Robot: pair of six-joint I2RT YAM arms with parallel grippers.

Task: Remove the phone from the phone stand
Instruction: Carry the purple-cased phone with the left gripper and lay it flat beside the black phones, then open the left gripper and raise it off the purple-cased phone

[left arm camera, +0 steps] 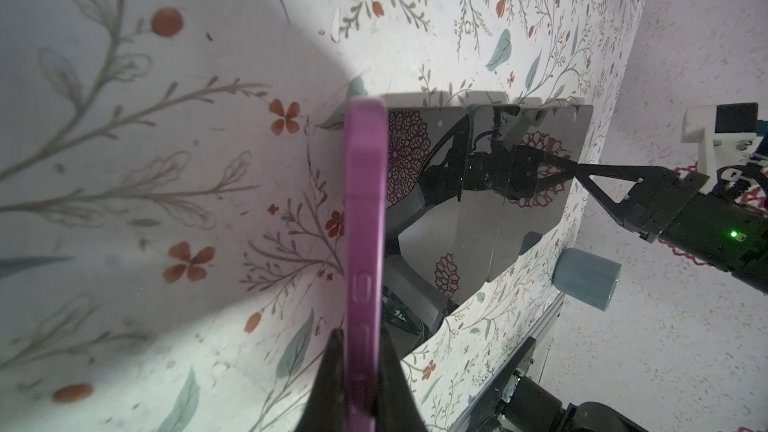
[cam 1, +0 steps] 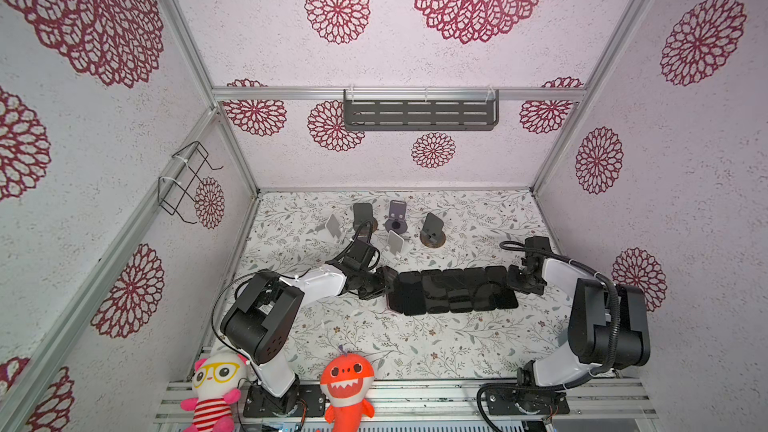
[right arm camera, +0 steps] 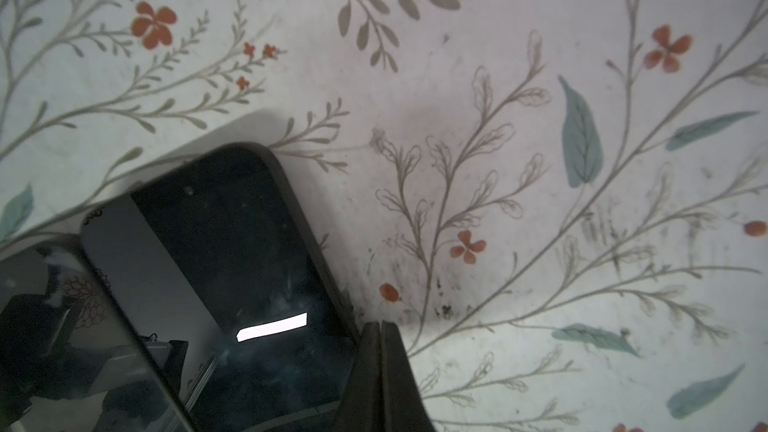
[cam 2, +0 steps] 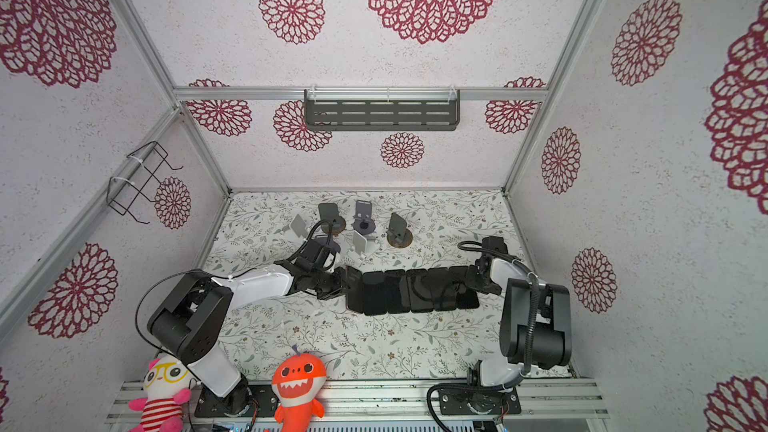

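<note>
Left gripper [left arm camera: 361, 338] clamps the pink-cased phone [left arm camera: 365, 209] on its edge beside the row of phones [cam 1: 453, 292]; right gripper [right arm camera: 380, 334] is pinched shut, empty. Better to lay it flat slowly.

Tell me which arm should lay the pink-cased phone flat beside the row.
Left, probably. The left hand is shut on the pink-cased phone, on edge beside the row of phones. The right hand is shut, empty, at the row's other end.

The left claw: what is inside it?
The left claw is shut on a pink-cased phone, seen edge-on. The claw covers the gripped end, and neither face of the phone shows in the left wrist view.
</note>
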